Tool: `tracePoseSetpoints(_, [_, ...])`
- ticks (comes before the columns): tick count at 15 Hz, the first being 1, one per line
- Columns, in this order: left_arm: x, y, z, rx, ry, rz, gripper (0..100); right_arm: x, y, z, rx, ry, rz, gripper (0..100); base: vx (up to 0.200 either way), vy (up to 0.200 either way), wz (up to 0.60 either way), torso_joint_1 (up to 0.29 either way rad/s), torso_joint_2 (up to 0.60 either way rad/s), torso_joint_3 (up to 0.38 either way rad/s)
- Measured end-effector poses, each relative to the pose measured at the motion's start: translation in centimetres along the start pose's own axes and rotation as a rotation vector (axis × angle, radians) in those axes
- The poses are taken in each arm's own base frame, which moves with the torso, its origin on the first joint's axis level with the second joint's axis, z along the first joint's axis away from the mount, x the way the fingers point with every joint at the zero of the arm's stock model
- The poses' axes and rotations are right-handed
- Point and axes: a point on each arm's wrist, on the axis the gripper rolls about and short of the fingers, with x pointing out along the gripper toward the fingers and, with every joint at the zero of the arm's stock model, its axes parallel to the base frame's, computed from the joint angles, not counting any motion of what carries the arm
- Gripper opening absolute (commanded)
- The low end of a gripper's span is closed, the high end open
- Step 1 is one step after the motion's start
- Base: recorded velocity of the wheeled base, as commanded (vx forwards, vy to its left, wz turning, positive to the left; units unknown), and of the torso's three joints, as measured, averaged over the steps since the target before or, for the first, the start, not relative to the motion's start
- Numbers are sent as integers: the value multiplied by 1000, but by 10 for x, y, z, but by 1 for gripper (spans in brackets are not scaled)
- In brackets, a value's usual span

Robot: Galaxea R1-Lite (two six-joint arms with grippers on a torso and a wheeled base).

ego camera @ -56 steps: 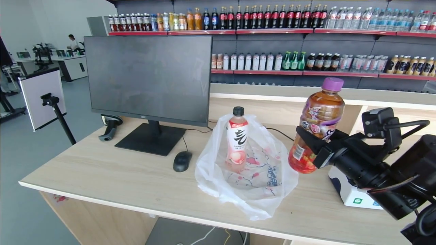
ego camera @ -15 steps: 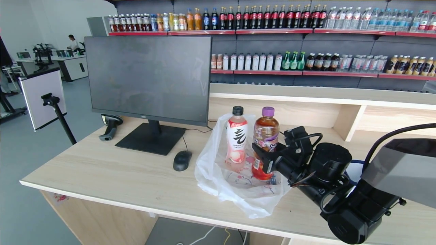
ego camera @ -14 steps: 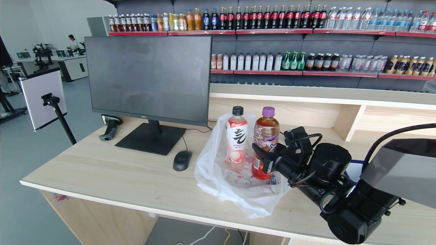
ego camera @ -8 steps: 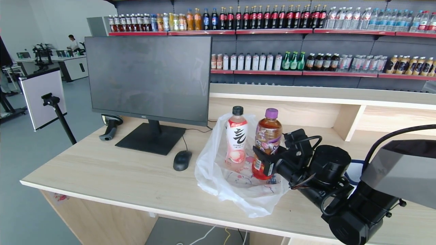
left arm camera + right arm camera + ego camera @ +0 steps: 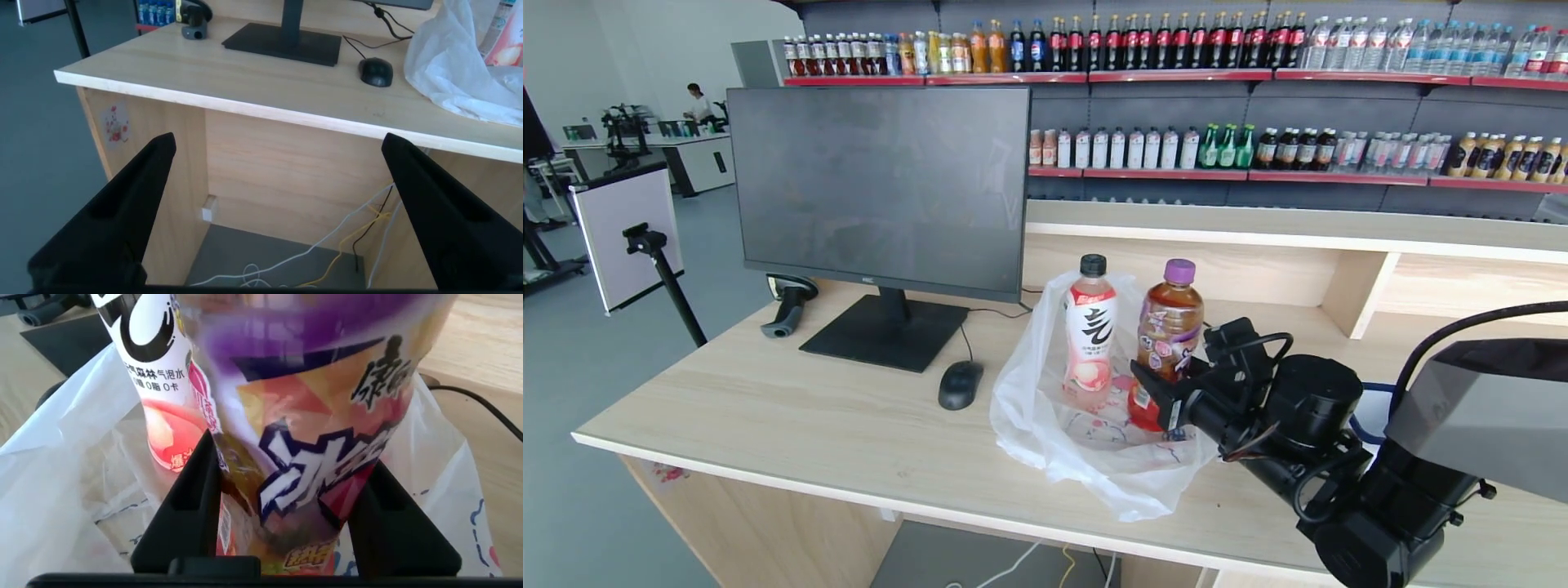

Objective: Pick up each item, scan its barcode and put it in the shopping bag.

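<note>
A tea bottle with a purple cap [image 5: 1172, 322] stands inside the white plastic shopping bag [image 5: 1045, 425], leaning slightly to the right. My right gripper [image 5: 1168, 392] is shut on its lower half. In the right wrist view the two black fingers [image 5: 196, 498] flank the tea bottle [image 5: 327, 416]. A pink bottle with a black cap [image 5: 1090, 335] stands upright in the bag just left of it, with the pink bottle [image 5: 155, 367] and the bag [image 5: 65, 457] close by the wrist. My left gripper [image 5: 278, 212] hangs open, low in front of the table's front edge.
A dark monitor [image 5: 878, 188] stands at the back left of the wooden table [image 5: 768, 425], with a black mouse [image 5: 960, 385] beside the bag and a handheld scanner [image 5: 786, 306] behind the monitor's left side. Shelves of drinks line the back wall.
The right gripper carried the tea bottle from high on the right down into the bag beside the pink bottle. In the last second the bottle tipped slightly to the right.
</note>
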Motion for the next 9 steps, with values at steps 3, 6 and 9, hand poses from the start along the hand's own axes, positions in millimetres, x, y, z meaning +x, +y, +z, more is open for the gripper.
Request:
tracePoseSetpoints(3, [0,0,0,0,0,0,100,-1,-2,0,0,2,-6,100,0,0,0,0,0,0])
tracePoseSetpoints(6, [0,0,0,0,0,0,100,-9,-2,1,-6,16,-6,100,0,0,0,0,0,0])
tracePoseSetpoints(9, [0,0,0,3,0,0,100,-20,-2,12,-8,1,-7,100,0,0,0,0,0,0])
